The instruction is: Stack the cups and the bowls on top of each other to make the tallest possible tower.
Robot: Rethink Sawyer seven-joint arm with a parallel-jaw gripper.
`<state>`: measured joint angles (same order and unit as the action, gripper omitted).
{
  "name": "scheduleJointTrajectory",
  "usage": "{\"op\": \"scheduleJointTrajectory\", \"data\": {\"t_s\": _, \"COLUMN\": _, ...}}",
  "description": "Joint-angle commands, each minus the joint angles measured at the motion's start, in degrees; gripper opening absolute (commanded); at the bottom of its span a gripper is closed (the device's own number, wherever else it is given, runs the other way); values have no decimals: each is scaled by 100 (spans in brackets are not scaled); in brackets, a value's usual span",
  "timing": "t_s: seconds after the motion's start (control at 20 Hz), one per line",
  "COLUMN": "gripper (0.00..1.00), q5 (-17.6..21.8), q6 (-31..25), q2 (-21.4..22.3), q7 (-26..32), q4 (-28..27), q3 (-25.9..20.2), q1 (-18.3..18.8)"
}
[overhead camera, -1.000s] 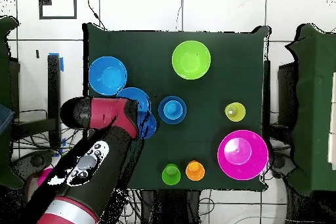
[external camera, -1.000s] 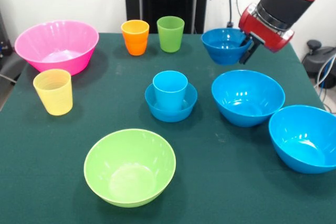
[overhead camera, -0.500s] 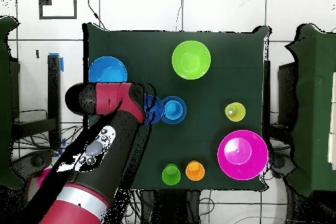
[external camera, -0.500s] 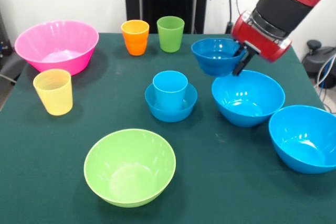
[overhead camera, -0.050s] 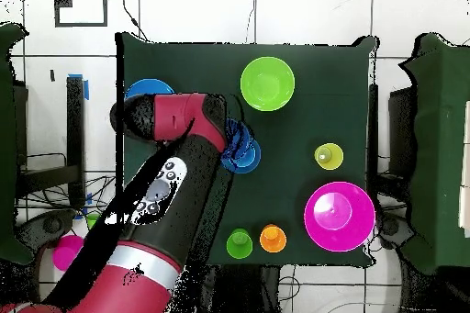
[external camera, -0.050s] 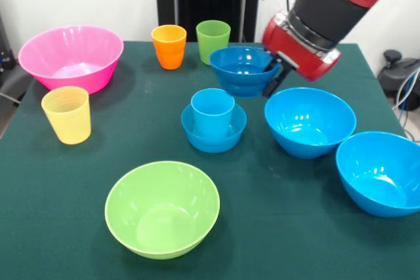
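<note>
Carrying a small blue bowl (external camera, -0.050s: 241,70) above the table (external camera, -0.050s: 79,181), my end effector (external camera, -0.050s: 272,73) is clamped on its rim. Left to right: pink bowl (external camera, -0.050s: 71,56), yellow cup (external camera, -0.050s: 66,114), then light blue cup (external camera, -0.050s: 212,112) in its bowl (external camera, -0.050s: 213,130), just below my load. Next I must center and lower it there.

White tiled floor (overhead camera, -0.050s: 303,16), green table (external camera, -0.050s: 52,214)
</note>
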<state>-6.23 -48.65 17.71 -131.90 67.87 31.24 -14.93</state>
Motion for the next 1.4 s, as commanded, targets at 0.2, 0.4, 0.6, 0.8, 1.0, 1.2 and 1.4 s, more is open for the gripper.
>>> {"op": "scheduleJointTrajectory", "data": {"t_s": 0.2, "gripper": 0, "q5": 621, "q6": -636, "q2": -27, "q7": 966, "q4": -436, "q3": -832, "q1": 300}}
{"op": "scheduleJointTrajectory", "data": {"t_s": 0.4, "gripper": 0, "q5": 666, "q6": -568, "q2": 10, "q7": 897, "q4": -343, "q3": -912, "q1": 319}}
{"op": "scheduleJointTrajectory", "data": {"t_s": 0.6, "gripper": 0, "q5": 577, "q6": -557, "q2": 59, "q7": 659, "q4": -151, "q3": -988, "q1": 275}}
{"op": "scheduleJointTrajectory", "data": {"t_s": 0.8, "gripper": 0, "q5": 477, "q6": -486, "q2": 94, "q7": 339, "q4": 59, "q3": -1000, "q1": 142}}
{"op": "scheduleJointTrajectory", "data": {"t_s": 1.0, "gripper": 0, "q5": 474, "q6": -422, "q2": 67, "q7": 244, "q4": 90, "q3": -988, "q1": 99}}
{"op": "scheduleJointTrajectory", "data": {"t_s": 1.2, "gripper": 0, "q5": 510, "q6": -388, "q2": 99, "q7": 312, "q4": 152, "q3": -982, "q1": 88}}
{"op": "scheduleJointTrajectory", "data": {"t_s": 1.4, "gripper": 0, "q5": 566, "q6": -343, "q2": 90, "q7": 319, "q4": 173, "q3": -929, "q1": 53}}
